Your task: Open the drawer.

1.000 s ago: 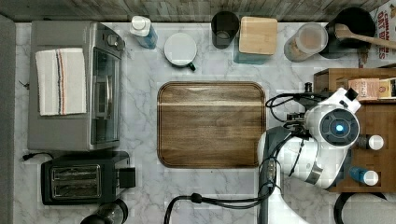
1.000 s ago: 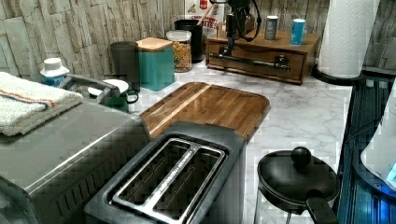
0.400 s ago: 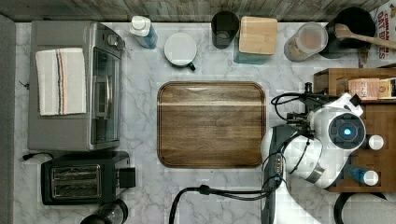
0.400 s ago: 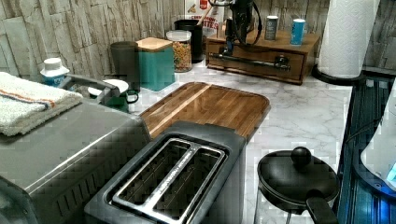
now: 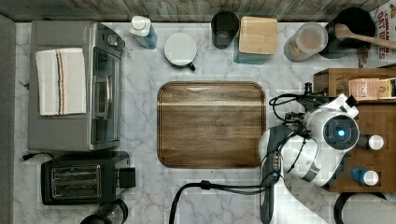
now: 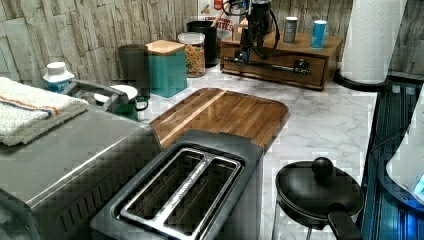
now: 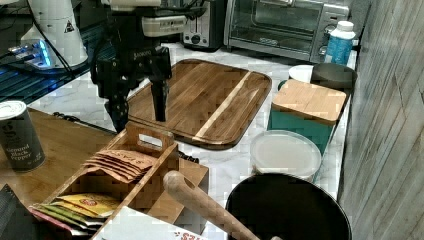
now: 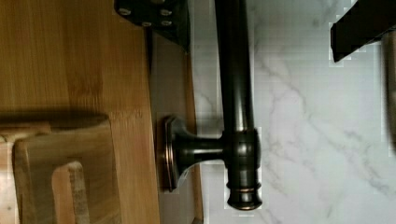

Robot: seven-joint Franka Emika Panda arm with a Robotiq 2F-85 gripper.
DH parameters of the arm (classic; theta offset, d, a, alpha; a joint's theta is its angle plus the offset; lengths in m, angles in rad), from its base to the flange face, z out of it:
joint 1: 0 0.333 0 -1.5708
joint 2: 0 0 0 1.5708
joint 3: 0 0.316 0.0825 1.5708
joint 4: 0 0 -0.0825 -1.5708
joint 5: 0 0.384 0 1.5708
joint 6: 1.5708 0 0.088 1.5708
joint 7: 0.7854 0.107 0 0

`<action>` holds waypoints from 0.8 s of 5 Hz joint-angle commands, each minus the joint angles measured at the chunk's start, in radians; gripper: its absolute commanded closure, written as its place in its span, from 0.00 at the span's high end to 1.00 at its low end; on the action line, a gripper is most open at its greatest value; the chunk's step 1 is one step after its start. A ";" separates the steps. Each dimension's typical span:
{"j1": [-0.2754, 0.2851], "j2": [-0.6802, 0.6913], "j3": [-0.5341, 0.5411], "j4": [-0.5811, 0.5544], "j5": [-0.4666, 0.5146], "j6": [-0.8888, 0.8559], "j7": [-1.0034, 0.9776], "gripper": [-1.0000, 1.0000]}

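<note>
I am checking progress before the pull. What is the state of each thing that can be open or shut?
Drawer: shut, flush with its box.
Gripper: open, one finger on each side of the handle.
Toaster oven: door shut.
Teal canister: lid on.
Toaster: slots empty.

top view: straight down, far | left view: low, from toaster (image 6: 182, 192) end | right view: low, opposite end | both share board (image 6: 225, 115) | wrist view: close on handle (image 8: 236, 100)

brown wooden drawer (image 6: 272, 66), black handle (image 8: 236, 100), white grey-veined marble counter (image 5: 144, 121).
</note>
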 commanded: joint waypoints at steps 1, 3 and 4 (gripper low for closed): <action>-0.042 0.052 0.022 -0.022 0.039 0.025 -0.059 1.00; -0.033 -0.010 0.032 -0.062 0.027 -0.008 -0.083 1.00; -0.094 0.020 0.116 -0.021 0.138 -0.056 -0.267 1.00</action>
